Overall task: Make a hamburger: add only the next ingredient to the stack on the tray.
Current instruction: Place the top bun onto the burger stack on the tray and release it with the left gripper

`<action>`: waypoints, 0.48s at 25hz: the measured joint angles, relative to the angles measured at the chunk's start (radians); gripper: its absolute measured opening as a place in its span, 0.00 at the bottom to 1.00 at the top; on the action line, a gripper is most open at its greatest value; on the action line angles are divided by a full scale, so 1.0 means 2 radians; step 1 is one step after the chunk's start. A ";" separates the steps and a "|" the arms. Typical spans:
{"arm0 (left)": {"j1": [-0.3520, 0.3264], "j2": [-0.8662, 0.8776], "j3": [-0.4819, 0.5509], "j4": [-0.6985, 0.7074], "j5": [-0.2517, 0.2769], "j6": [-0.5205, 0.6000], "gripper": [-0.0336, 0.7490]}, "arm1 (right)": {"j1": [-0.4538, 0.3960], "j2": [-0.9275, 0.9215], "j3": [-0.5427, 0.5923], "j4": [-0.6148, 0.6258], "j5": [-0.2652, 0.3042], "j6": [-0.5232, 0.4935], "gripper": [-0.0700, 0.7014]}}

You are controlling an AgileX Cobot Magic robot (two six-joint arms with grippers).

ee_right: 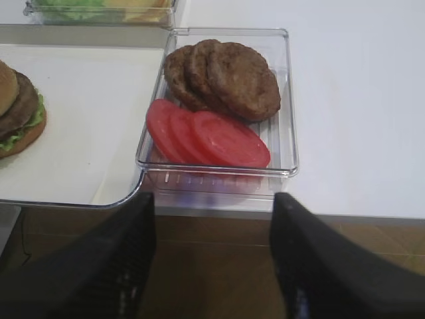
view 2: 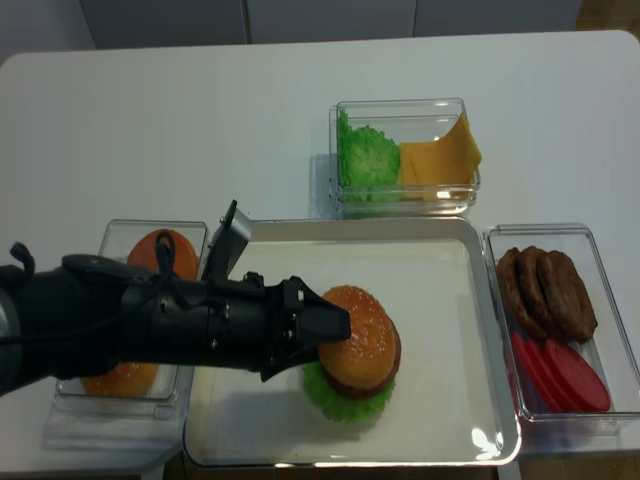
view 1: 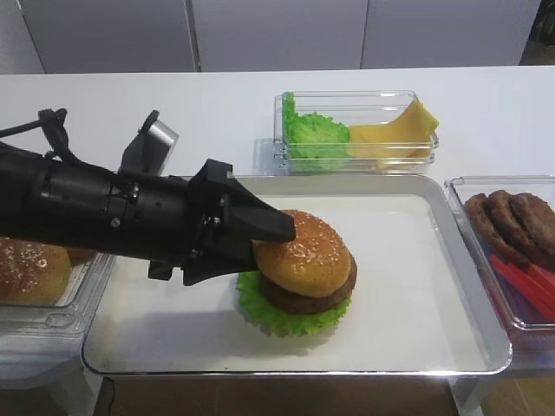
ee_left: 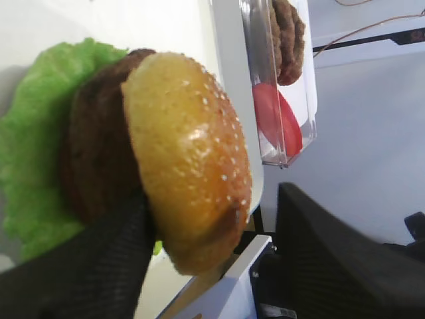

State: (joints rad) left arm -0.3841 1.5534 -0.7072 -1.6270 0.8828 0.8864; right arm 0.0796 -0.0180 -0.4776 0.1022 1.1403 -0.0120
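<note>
Sesame bun top [view 1: 303,256] is sitting on the patty [view 1: 314,295], over the lettuce [view 1: 282,314], mid-tray [view 1: 416,342]. It sits slightly skewed toward the left and far side of the stack.

Left tool [view 1: 260,247] is at the bun's left edge. In the left wrist view one finger [ee_left: 99,259] touches the bun's underside rim; the other finger stands apart from it with clear air between. I read that as released, jaws spread, bun resting on the stack by itself.

To finish clean: back straight out to the left, level, with no lift until the near finger is clear of the rim, or it will drag the bun off the patty. Don't re-close.

Right tool [ee_right: 212,256] hangs off the near edge of the worktop, jaws spread, nothing between them.

Containers:
- Far box [view 1: 357,130]: lettuce leaves left, cheese slices [view 1: 401,130] right.
- Right box [ee_right: 222,106]: overlapping patties [ee_right: 222,78] on the far side, tomato slices [ee_right: 209,138] on the near side.
- Left box [view 2: 125,320]: buns [view 2: 160,250], partly hidden by the arm.
</note>
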 joint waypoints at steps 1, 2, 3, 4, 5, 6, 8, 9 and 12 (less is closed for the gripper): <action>0.000 0.000 0.000 0.002 -0.002 0.000 0.59 | 0.000 0.000 0.000 0.000 0.000 0.000 0.63; 0.000 0.000 0.000 0.002 -0.004 0.000 0.61 | 0.000 0.000 0.000 0.000 0.000 0.000 0.63; 0.000 0.000 0.000 0.003 -0.005 0.000 0.62 | 0.000 0.000 0.000 0.000 0.000 0.000 0.63; 0.000 0.000 0.000 0.005 -0.006 0.000 0.65 | 0.000 0.000 0.000 0.000 0.000 0.000 0.63; 0.000 0.000 0.000 0.006 -0.007 0.000 0.67 | 0.000 0.000 0.000 0.000 0.000 0.000 0.63; 0.000 0.000 0.000 0.006 -0.010 0.000 0.69 | 0.000 0.000 0.000 0.000 0.000 0.000 0.63; 0.000 0.000 0.000 0.006 -0.017 0.000 0.73 | 0.000 0.000 0.000 0.000 0.000 0.000 0.63; 0.000 0.000 0.000 0.006 -0.022 0.000 0.74 | 0.000 0.000 0.000 0.000 0.000 0.000 0.63; 0.000 0.000 0.000 0.006 -0.032 0.000 0.75 | 0.000 0.000 0.000 0.000 0.000 0.000 0.63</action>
State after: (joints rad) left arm -0.3841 1.5534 -0.7072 -1.6156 0.8186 0.8864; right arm 0.0796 -0.0180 -0.4776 0.1022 1.1403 -0.0120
